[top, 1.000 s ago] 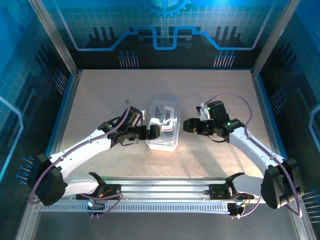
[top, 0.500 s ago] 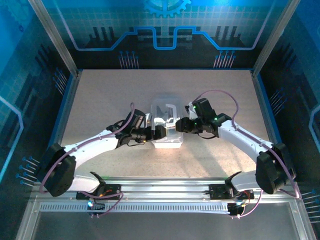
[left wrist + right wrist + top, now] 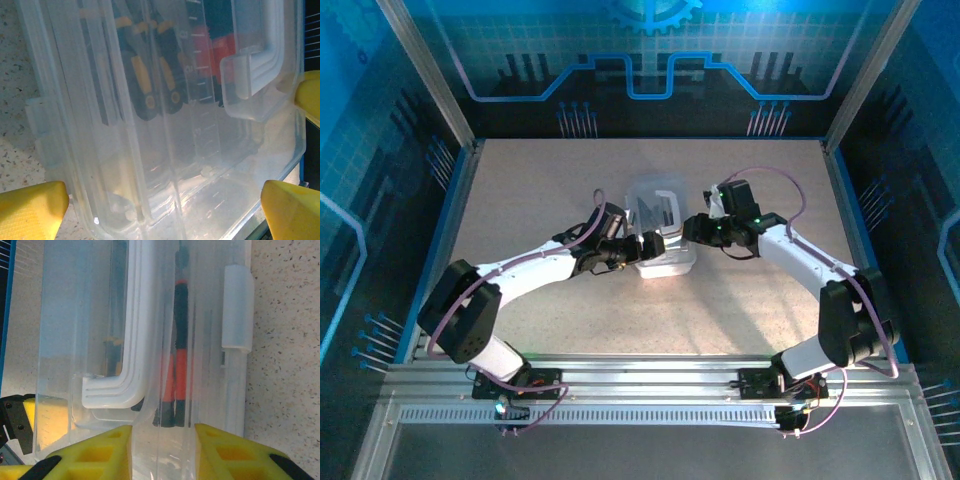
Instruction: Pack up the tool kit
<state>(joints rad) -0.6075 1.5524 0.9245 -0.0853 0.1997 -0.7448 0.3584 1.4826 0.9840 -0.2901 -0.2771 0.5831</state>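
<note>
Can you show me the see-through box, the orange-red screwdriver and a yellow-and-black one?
Translucent clear plastic rectangular case [image 3: 667,266], top view, near base edge.
Orange-red and black screwdriver [image 3: 180,367], right wrist view, orange-red grip.
Yellow-and-black screwdriver [image 3: 142,80], left wrist view, yellow handle band.

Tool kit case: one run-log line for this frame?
case: screwdrivers inside | left gripper: open, straddling case | right gripper: astride case edge, grip unclear

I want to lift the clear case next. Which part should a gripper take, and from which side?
Take the handle by its long straight bar, coming from above with jaws across it. It is the narrowest raised part, while the case body is broad and smooth. The handle seems to lie flat against the case top, so room under it is uncertain.
</note>
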